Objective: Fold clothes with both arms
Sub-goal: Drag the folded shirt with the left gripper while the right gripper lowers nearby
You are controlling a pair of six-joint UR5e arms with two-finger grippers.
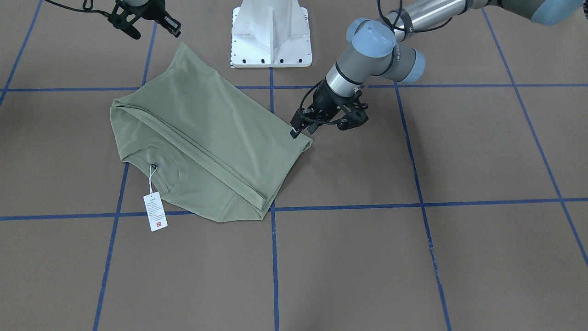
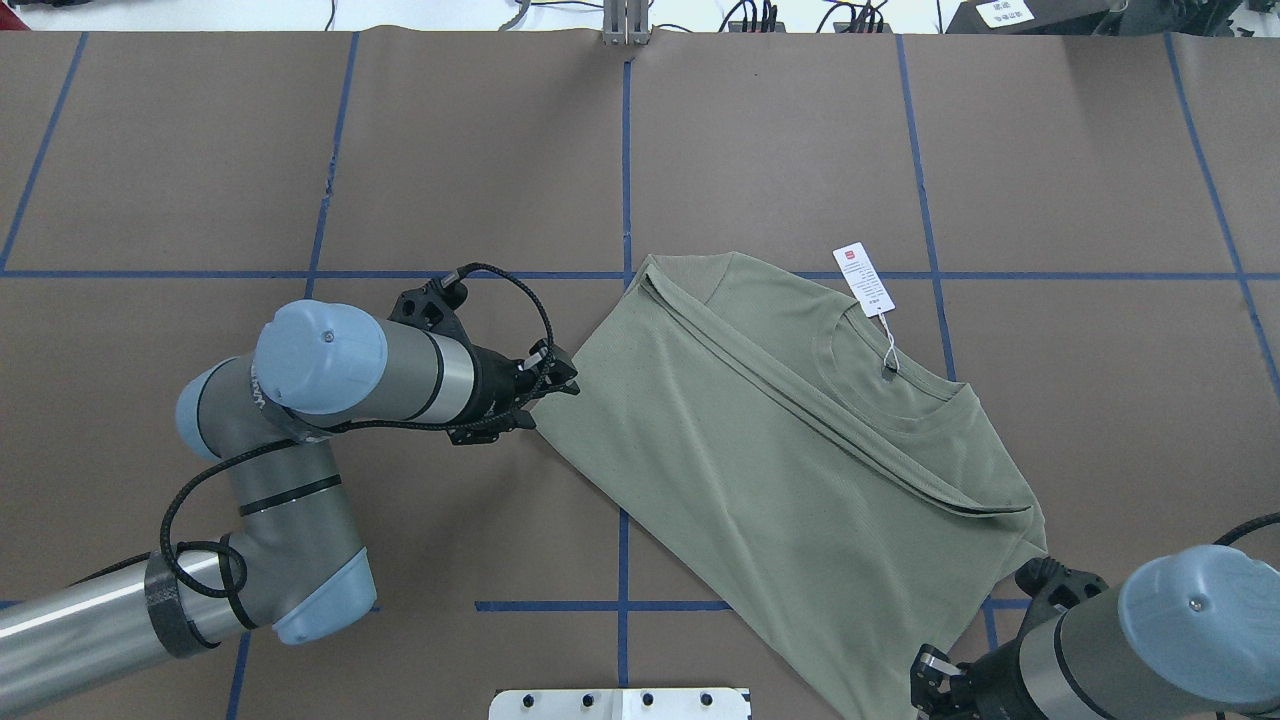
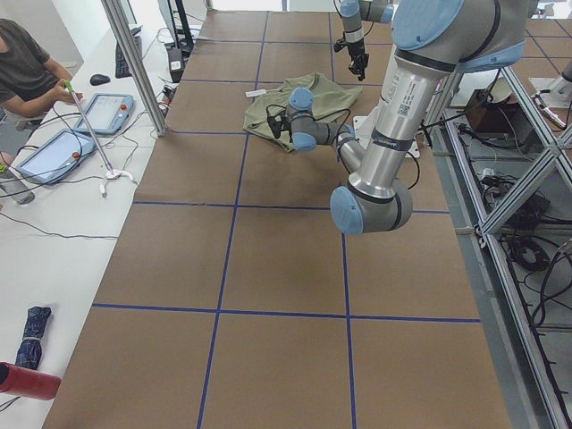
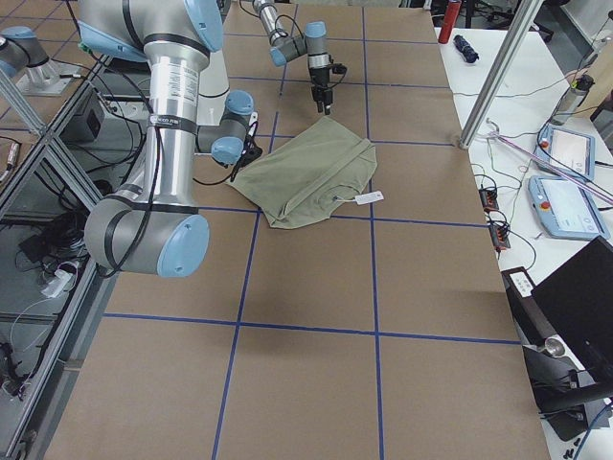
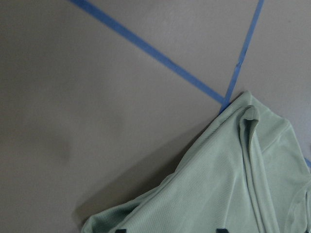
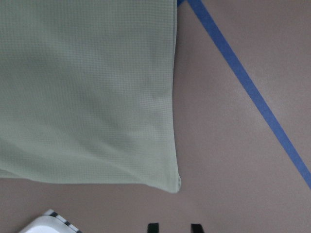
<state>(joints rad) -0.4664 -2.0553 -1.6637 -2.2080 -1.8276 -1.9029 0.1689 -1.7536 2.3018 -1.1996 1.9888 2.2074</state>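
Presently holding nothing with the left hand, spread open right at one corner of the sage-green shirt. Nearly shut on the right hand, poised just off the opposite hem corner. Lying partly folded on the brown counter, white hang tag trailing off the collar.

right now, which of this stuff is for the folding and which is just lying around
For the job:
shirt
hang tag
left gripper, open, at a shirt corner
right gripper, nearly shut, by the far corner

Lying about:
white base
tablets
umbrella
red bottle
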